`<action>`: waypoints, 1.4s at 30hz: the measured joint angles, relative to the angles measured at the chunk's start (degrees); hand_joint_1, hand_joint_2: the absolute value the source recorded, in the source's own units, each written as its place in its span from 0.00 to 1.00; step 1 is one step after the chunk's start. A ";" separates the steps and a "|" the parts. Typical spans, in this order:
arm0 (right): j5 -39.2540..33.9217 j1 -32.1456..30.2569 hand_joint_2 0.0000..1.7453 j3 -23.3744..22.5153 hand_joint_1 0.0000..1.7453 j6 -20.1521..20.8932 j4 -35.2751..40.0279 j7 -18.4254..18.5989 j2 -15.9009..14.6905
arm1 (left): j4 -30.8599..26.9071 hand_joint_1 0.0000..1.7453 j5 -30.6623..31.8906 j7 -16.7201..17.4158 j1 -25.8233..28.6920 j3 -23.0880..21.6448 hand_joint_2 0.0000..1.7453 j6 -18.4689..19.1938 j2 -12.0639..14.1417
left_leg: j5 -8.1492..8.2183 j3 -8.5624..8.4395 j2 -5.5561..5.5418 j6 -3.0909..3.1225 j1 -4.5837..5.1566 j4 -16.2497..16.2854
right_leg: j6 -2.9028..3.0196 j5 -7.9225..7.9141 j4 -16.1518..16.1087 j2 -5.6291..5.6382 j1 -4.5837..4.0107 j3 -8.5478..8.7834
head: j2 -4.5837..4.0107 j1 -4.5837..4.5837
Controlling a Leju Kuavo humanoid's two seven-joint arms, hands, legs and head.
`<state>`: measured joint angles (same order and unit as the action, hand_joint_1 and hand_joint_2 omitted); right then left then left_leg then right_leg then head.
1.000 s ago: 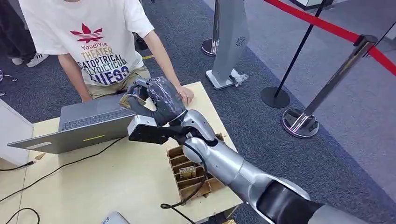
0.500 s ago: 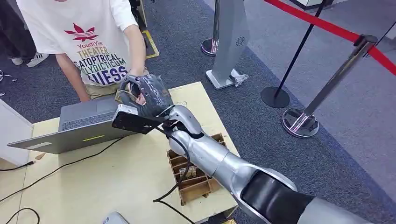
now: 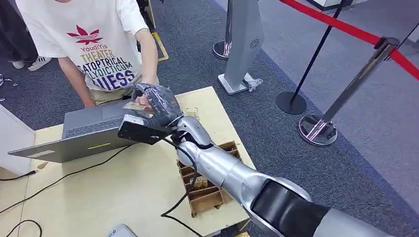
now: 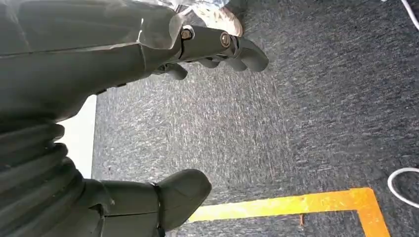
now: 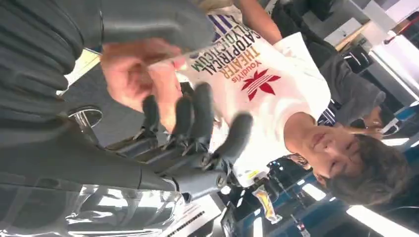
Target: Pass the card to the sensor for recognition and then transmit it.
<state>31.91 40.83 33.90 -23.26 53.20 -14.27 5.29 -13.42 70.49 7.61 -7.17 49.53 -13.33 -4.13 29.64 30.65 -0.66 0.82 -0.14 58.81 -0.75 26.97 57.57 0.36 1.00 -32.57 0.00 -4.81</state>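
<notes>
The right hand is stretched out over the far edge of the table, its fingers spread and slightly curled toward the person's hand, which meets it there. A thin card shows at its fingertips, between the two hands; whether the robot's fingers grip it I cannot tell. Just beside the hand, on its left, lies one open laptop. Behind the hand, under the forearm, sits one cardboard tray with slotted compartments holding a few upright cards. The left hand hangs over dark carpet, fingers apart, holding nothing. Two stanchions stand well off to the right.
</notes>
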 joint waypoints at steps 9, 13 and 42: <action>-2.71 -2.40 1.00 0.00 0.00 -0.50 1.38 -1.71 -0.35 | 0.00 0.00 -0.20 0.11 -0.11 -1.01 1.00 0.15 0.00 | 0.01 -0.01 0.00 -0.01 0.00 0.00 | 0.00 0.00 0.00 0.01 -0.01 -0.01 | 0.00 0.00; -9.52 -5.39 1.00 0.00 0.00 2.12 5.85 -3.41 -0.74 | 0.00 0.00 -1.03 0.09 -0.09 -1.05 1.00 0.20 0.00 | 0.01 0.00 0.00 -0.01 0.00 0.00 | 0.01 0.01 -0.01 0.01 -0.01 -0.02 | 0.00 0.02; -34.14 -34.15 1.00 3.32 0.00 13.75 32.20 -6.12 -4.02 | 0.00 0.00 -4.87 -2.23 2.08 -0.87 1.00 -1.22 0.09 | 0.06 0.04 0.00 0.00 -0.01 -0.01 | 0.01 0.03 -0.04 -0.01 -0.01 -0.02 | 0.00 0.00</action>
<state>-2.23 6.68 37.22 -9.51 85.39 -20.39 1.27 -13.42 65.61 5.38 -5.09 48.65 -14.56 -4.04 29.69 30.69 -0.66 0.82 -0.15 58.80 -0.74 27.00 57.53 0.35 0.99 -32.60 0.00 -4.81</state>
